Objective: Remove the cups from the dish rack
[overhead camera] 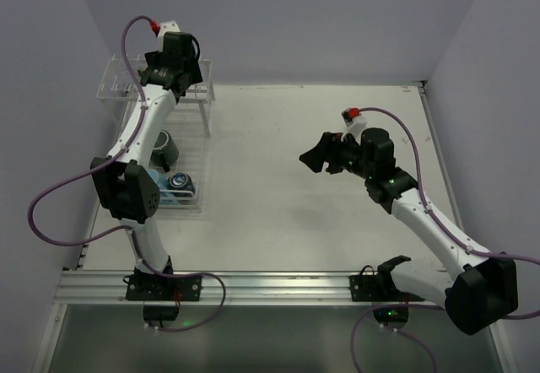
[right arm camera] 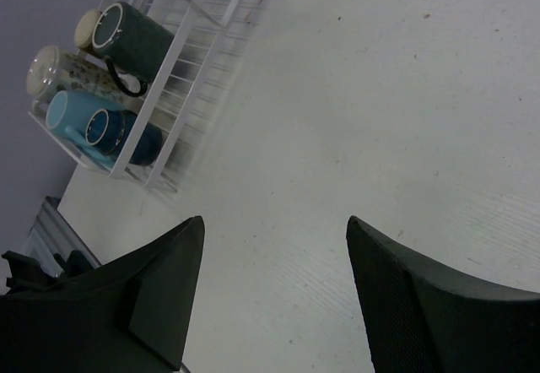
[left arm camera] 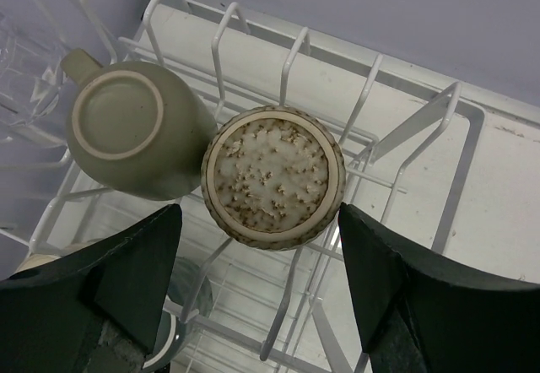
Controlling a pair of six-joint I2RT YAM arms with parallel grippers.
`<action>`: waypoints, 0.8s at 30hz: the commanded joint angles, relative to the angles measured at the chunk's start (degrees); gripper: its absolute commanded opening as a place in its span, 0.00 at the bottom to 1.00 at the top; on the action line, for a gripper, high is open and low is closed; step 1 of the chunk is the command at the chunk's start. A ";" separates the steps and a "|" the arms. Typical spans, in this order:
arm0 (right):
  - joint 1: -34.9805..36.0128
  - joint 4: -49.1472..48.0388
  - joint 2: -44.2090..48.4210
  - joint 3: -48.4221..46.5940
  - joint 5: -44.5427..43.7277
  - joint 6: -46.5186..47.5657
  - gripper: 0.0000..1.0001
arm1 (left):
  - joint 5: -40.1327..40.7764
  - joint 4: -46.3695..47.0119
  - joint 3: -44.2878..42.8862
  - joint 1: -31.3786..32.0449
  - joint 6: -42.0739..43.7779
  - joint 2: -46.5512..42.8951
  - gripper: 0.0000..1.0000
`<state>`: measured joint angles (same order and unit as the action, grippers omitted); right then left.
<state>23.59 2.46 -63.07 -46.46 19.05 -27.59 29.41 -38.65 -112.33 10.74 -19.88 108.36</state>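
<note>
The speckled tan cup (left arm camera: 272,177) sits upside down on the raised peg shelf of the dish rack (overhead camera: 202,111), at the far left corner of the counter (overhead camera: 278,187). The left hand (left arm camera: 259,218) hangs right over it, open, with one of its dark fingers (left arm camera: 126,280) on each side of the cup. The finger on the right of the wrist view comes up against the cup's rim, but I can't tell whether it actually touches. The other finger shows a sliver of gap, so the cup is bracketed, not gripped.

Touching the tan cup's side is a pale green mug (left arm camera: 126,128), also bottom up, with its handle pointing away toward the rack's corner.

Down on the long flat tray more cups stand upside down. There is a dark mug (right arm camera: 135,40) with a cream cup (right arm camera: 87,27) behind it, then a clear glass (right arm camera: 59,73). Nearest the arm bases are a light blue cup (right arm camera: 72,120) and a dark blue mug (right arm camera: 118,132), close together.

Well away from the rack, the right hand (right arm camera: 274,229) hovers over bare counter on the right side. Its fingers are spread wide, holding nothing and touching nothing.
</note>
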 commanded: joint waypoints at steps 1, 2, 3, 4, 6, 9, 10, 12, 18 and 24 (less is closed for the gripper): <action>0.49 -2.11 -0.13 -0.21 0.64 0.08 0.71 | 1.00 1.30 -2.54 -0.90 1.60 1.07 0.79; 0.49 -2.11 -0.21 -0.21 0.47 0.17 0.71 | 0.74 1.65 -2.45 -0.90 1.77 1.16 0.79; 0.49 -2.11 -0.21 -0.30 0.46 0.17 0.71 | 0.30 1.83 -2.45 -0.90 1.86 1.33 0.79; 0.49 -2.11 -0.30 -0.30 0.46 0.26 0.71 | 0.21 1.91 -2.45 -0.99 1.95 1.42 0.79; 0.57 -2.11 -0.39 -0.21 0.55 0.17 0.71 | -0.14 2.35 -2.36 -1.07 2.12 1.60 0.79; 0.66 -2.11 -0.56 -0.39 0.64 0.17 0.71 | -1.19 2.97 -2.36 -1.25 2.21 1.86 0.77; 0.66 -2.11 -0.56 -0.30 0.64 0.17 0.71 | -1.54 3.14 -2.28 -1.25 2.30 1.77 0.75; 0.84 -2.11 -0.65 -0.39 0.64 0.17 0.71 | -2.07 3.76 -1.93 -1.25 2.30 1.77 0.72; 1.01 -2.11 -0.74 -0.30 0.38 0.17 0.71 | -2.60 5.78 -1.22 -1.25 3.35 0.63 0.53; 1.45 -4.56 -0.74 -0.13 1.08 -0.88 0.71 | -3.30 9.46 1.50 -1.16 4.32 -3.93 0.42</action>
<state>24.71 2.00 -63.77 -46.46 19.07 -27.68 26.96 -35.73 -111.39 10.20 -17.32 109.21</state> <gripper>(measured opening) 0.708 0.648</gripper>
